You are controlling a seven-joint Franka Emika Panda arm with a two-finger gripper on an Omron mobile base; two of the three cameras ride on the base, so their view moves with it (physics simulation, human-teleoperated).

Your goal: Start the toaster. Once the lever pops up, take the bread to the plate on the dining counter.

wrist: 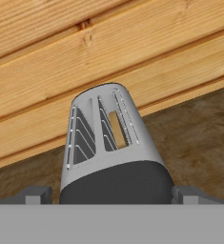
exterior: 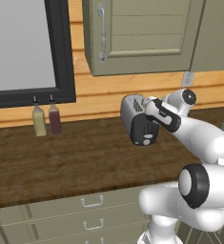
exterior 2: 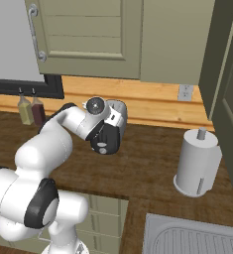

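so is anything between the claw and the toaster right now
Nothing visible is. In the hand view the open claw sits just above the toaster's black end, its two fingertips spread to either side, with bare counter around it. The bread sits in the right-hand slot.

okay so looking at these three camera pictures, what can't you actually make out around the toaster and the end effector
- Toaster lever: left base view, the arm covers the toaster's right side; not discernible in the right base view either.
- End effector: hand view shows just the finger tips, wide apart either side of the toaster's black end; the base views hide the fingers behind the wrist.
- Bread: hand view, only a tan sliver in one slot.
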